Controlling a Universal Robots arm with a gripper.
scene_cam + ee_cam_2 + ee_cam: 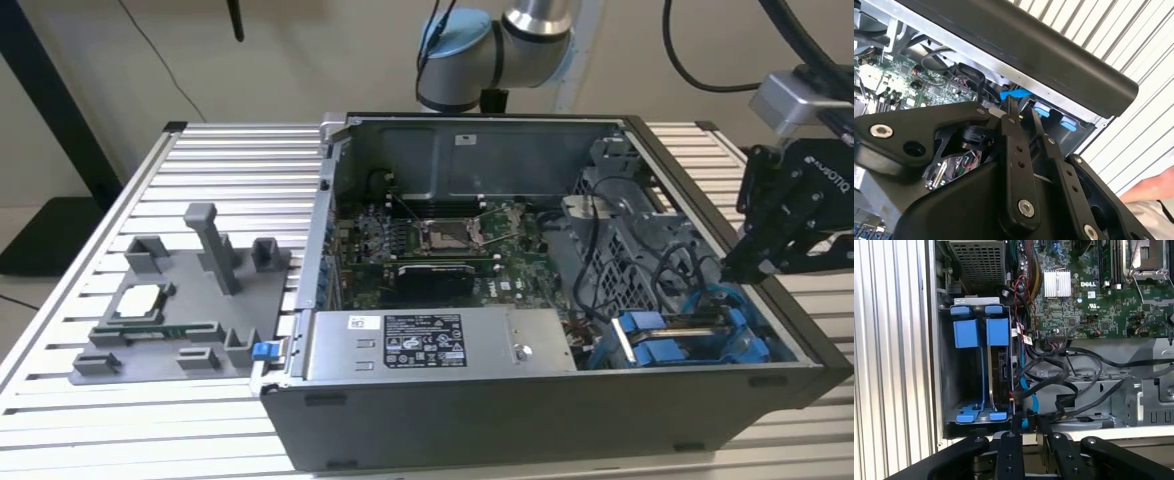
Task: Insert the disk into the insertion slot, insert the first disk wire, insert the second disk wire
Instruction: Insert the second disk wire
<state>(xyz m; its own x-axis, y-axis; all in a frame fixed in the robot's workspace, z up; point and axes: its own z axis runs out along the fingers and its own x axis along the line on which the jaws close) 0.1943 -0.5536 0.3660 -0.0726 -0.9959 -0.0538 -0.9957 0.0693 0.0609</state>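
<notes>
The disk (1002, 374) stands on edge inside the insertion slot (961, 385), a grey bay with blue rails and tabs at the case's corner. In the exterior view the insertion slot (683, 338) lies at the right front of the open case. My gripper (742, 268) hangs above the case's right wall, just over the bay. Its black fingers (1015, 426) stand close together, shut, with nothing seen held between them. A blue wire (1023, 390) runs beside the disk toward the gripper (1028, 421). In the second wrist view the gripper (1025, 114) points at the bay's blue tabs (1054, 115).
The motherboard (441, 240) fills the case floor, with a labelled grey power-supply box (427, 345) in front. Black cables (1074, 375) loop beside the bay near a perforated cage (978, 260). A grey fixture (187, 300) sits on the slatted table at the exterior view's left. A hand (1154, 192) shows beside the case.
</notes>
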